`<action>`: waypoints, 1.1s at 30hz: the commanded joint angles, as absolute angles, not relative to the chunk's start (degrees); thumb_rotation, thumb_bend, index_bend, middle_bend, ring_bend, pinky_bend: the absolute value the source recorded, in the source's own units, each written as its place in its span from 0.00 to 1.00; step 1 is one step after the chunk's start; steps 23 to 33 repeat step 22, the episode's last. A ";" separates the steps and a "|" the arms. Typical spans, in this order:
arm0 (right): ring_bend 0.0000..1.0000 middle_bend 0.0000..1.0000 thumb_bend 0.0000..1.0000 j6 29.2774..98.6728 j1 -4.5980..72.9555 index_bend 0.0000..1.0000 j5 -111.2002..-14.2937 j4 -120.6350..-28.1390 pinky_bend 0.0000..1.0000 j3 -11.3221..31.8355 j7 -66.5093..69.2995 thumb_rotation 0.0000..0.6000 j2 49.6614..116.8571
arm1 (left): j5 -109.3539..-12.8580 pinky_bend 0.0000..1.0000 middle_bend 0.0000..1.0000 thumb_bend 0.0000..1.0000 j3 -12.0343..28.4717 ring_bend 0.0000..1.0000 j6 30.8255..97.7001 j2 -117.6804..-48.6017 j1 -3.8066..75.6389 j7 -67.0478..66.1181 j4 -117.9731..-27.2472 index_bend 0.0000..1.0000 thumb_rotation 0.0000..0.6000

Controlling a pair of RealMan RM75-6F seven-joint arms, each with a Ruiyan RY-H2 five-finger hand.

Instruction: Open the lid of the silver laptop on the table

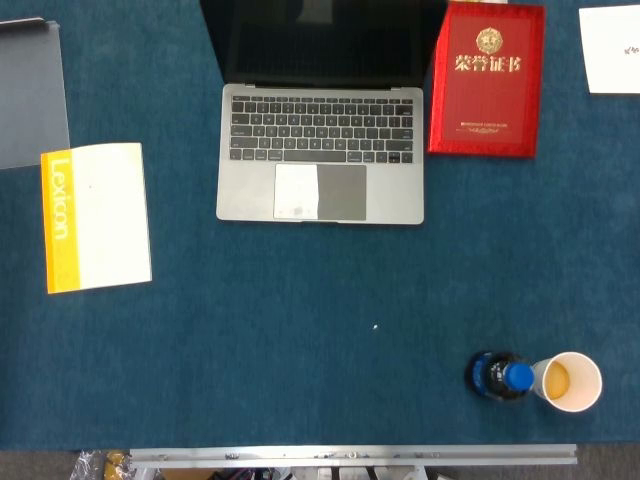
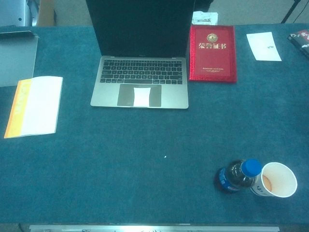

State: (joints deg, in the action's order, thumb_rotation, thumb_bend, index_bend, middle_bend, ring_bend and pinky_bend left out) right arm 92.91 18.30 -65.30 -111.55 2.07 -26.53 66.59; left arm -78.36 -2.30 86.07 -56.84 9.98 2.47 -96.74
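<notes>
Neither hand showed up in either view, so no way to say what the fingers were doing, and I couldn't place anything relative to them; table positions will have to do. Count-wise: one silver laptop (image 1: 320, 150), one red certificate booklet (image 1: 487, 80), one white booklet with a yellow spine (image 1: 96, 217), one dark bottle with a blue cap (image 1: 503, 377), one paper cup (image 1: 571, 381), one white paper slip (image 1: 610, 48) and one grey folder (image 1: 30, 95). The laptop sat at the far middle of the blue table (image 1: 300, 330), lid already up, screen black, keyboard showing, a pale patch on the trackpad. The red booklet lay just beside it, and the cup touched the bottle.
</notes>
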 commanded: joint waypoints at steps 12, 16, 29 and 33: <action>0.00 0.07 0.25 94.62 12.60 0.00 -69.28 -110.19 0.01 2.02 -23.82 1.00 67.36 | -81.81 0.04 0.12 0.42 -3.23 0.02 90.59 -57.43 3.90 2.77 -97.34 0.14 1.00; 0.00 0.07 0.25 94.64 11.87 0.00 -70.00 -110.47 0.01 2.59 -24.07 1.00 67.12 | -81.54 0.04 0.12 0.42 -2.80 0.02 91.23 -57.54 2.64 4.21 -96.67 0.14 1.00; 0.00 0.07 0.25 94.35 10.80 0.00 -70.60 -110.68 0.01 3.51 -23.46 1.00 66.88 | -81.17 0.04 0.12 0.42 -2.09 0.02 91.25 -57.92 1.50 5.18 -95.84 0.14 1.00; 0.00 0.07 0.25 94.35 10.80 0.00 -70.60 -110.68 0.01 3.51 -23.46 1.00 66.88 | -81.17 0.04 0.12 0.42 -2.09 0.02 91.25 -57.92 1.50 5.18 -95.84 0.14 1.00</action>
